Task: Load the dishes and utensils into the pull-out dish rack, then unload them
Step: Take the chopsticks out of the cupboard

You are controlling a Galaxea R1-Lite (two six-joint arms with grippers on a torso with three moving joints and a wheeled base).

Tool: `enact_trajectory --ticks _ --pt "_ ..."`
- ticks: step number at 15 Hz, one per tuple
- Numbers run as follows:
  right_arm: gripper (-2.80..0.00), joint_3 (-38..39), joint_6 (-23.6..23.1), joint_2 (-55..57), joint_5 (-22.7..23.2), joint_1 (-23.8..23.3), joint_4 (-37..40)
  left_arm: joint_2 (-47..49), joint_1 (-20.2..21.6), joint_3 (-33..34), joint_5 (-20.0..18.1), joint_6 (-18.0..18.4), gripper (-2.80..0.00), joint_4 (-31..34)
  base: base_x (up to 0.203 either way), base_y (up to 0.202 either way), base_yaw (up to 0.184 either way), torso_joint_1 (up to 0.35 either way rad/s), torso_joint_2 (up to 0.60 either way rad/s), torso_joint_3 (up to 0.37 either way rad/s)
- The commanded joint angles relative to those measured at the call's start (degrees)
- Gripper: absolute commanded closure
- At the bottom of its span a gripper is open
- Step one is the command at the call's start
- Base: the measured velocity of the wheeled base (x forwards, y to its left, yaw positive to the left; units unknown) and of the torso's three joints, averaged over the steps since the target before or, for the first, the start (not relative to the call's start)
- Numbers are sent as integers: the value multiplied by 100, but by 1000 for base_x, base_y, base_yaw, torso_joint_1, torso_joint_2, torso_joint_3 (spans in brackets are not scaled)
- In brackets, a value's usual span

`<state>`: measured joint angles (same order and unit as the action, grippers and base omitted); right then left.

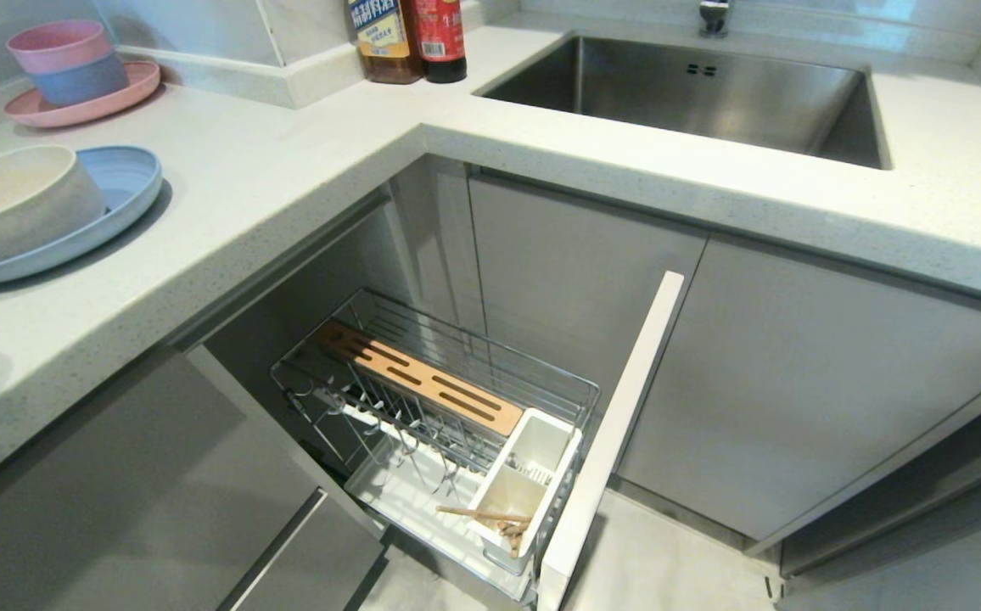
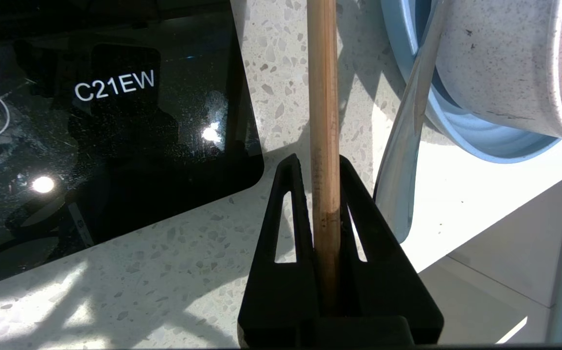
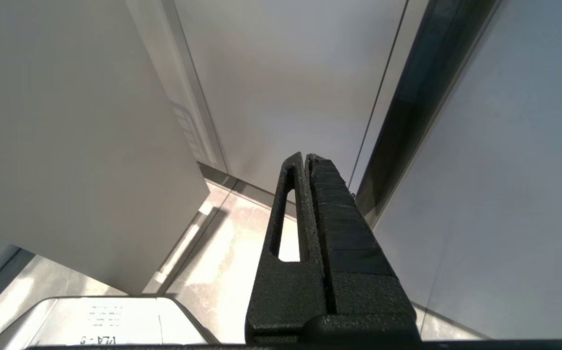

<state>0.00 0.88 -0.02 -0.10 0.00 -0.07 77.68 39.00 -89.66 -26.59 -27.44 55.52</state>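
My left gripper [image 2: 317,161] is shut on one light wooden chopstick [image 2: 322,87], which stands out straight past the fingertips above the speckled counter. Beside it the pale blue plate [image 2: 475,138] holds the cream bowl [image 2: 504,58], and a flat silvery handle, by its look the fork [image 2: 400,165], leans on the plate's rim. In the head view the plate [image 1: 121,182] and bowl [image 1: 15,199] sit at the counter's left. The dish rack [image 1: 456,339] is pulled out, and another chopstick [image 1: 484,514] lies in its white cutlery holder [image 1: 541,450]. My right gripper [image 3: 306,156] is shut and empty beside cabinet fronts.
A black induction hob [image 2: 91,146] lies on the counter by my left gripper. A pink plate [image 1: 130,93] with stacked pink and blue bowls [image 1: 70,59] stands at the back left. Two bottles [image 1: 410,38] stand by the sink [image 1: 694,93]. The rack's white door front [image 1: 618,424] juts into the aisle.
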Motion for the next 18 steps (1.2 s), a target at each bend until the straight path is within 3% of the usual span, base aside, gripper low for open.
enact_trajectory --ticks 1,3,4,12,18 --pt "0 9 0 2 1 0 -1 10 3 1 -13 -16 0 29 0 0 0 0 0 0" --pt "0 9 0 2 1 0 -1 10 3 1 -13 -16 0 29 0 0 0 0 0 0" --pt "0 8 0 2 1 0 -1 7 3 1 -13 -24 -280 29 0 0 0 0 0 0" --pt "0 9 0 2 1 0 -1 -182 49 -41 26 -54 -280 38 0 0 0 0 0 0" --pt "0 9 0 2 1 0 -1 -564 385 -60 484 -68 -280 38 0 0 0 0 0 0"
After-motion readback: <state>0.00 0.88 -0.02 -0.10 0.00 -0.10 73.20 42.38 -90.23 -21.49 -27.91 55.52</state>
